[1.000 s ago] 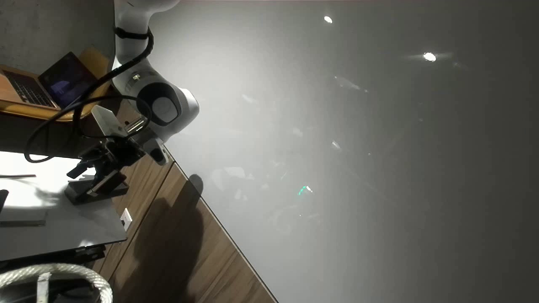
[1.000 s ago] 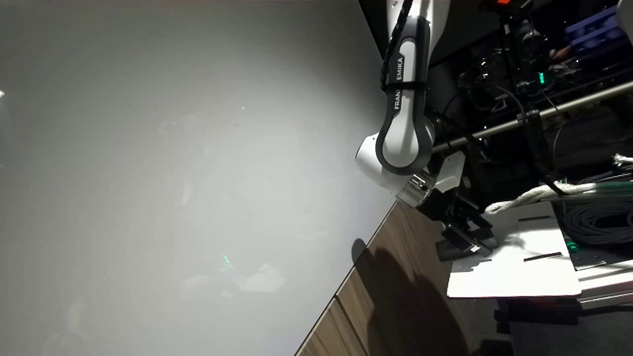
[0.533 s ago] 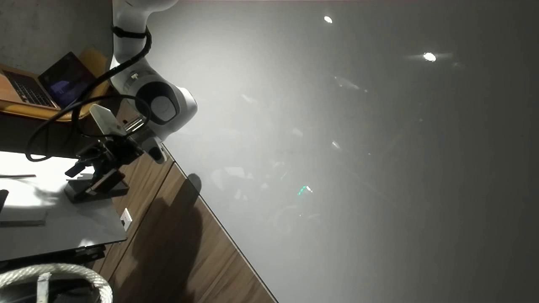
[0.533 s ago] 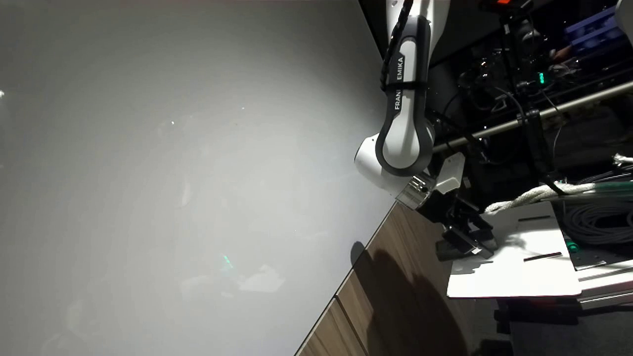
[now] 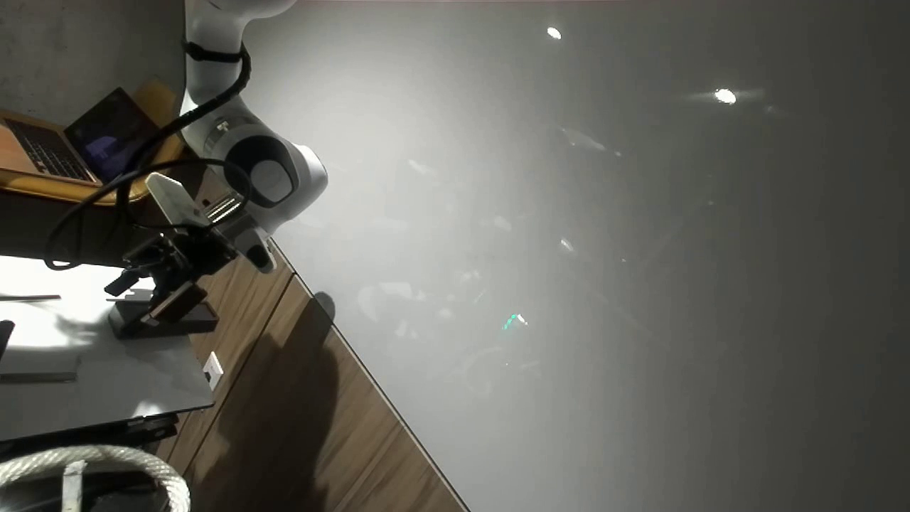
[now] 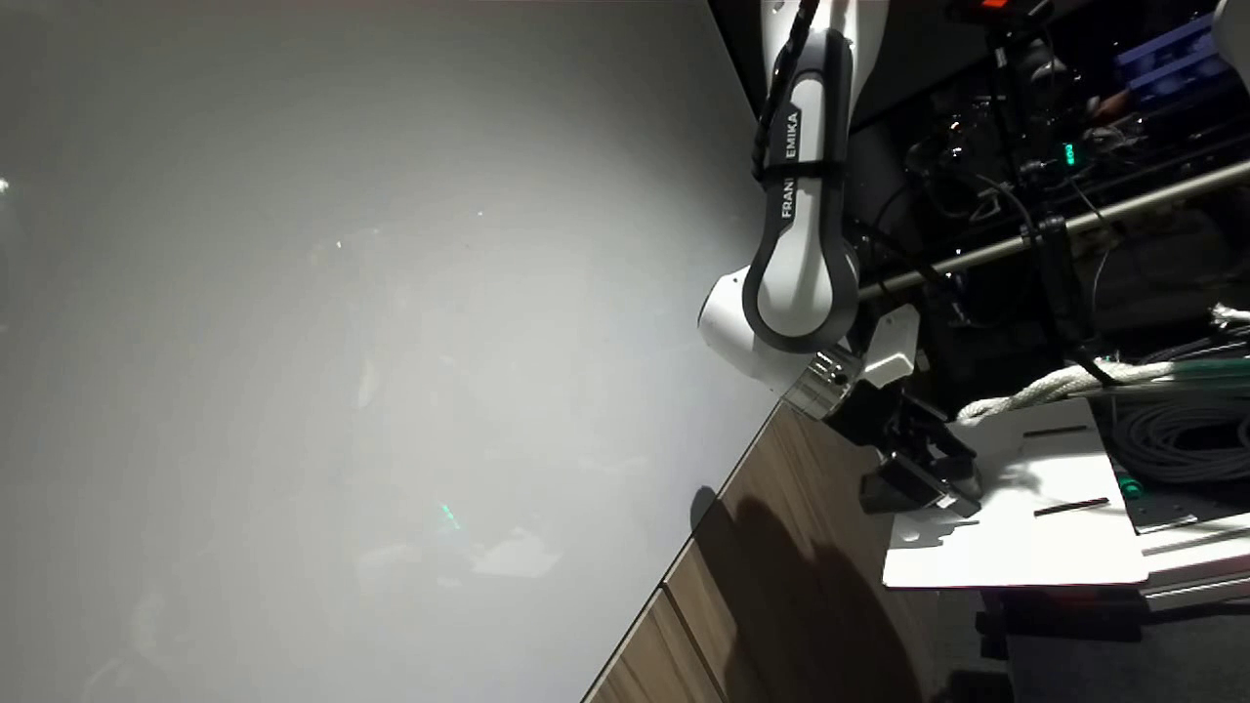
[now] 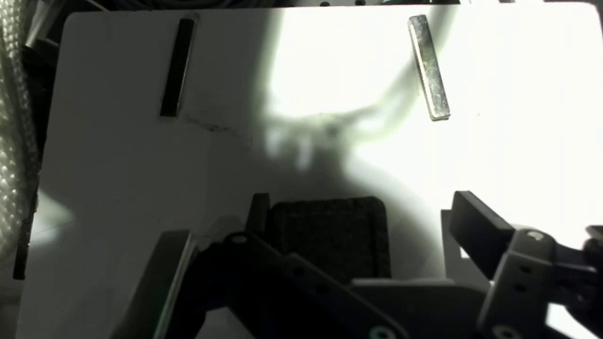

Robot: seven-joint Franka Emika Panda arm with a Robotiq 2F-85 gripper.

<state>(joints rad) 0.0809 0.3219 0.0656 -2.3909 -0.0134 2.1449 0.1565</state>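
Note:
My gripper [image 7: 362, 214] stands open above a white board [image 7: 113, 179], its two black fingers [image 7: 478, 228] wide apart in the wrist view. Between them, lower down, a dark felt-like block [image 7: 332, 235] with rounded corners appears close to the left finger and well clear of the right one. Whether the left finger touches it, I cannot tell. The lower part of the block is hidden by the gripper. In both exterior views the gripper [image 5: 148, 293] points down at the dark block [image 5: 128, 323] by the board's edge.
Two slim bars [image 7: 178, 68] lie on the board. A braided white rope [image 6: 1035, 391] runs beside it. Wood panelling [image 5: 277, 370] and a large grey glossy surface [image 5: 569, 284] border the area. A laptop [image 5: 110, 139] rests on a yellow seat; a black cable [image 5: 78, 220] loops off the arm.
The arm and gripper have shifted slightly, a little left and up in one exterior view and a little down in another. The finger opening looks the same. The dark block has not moved.

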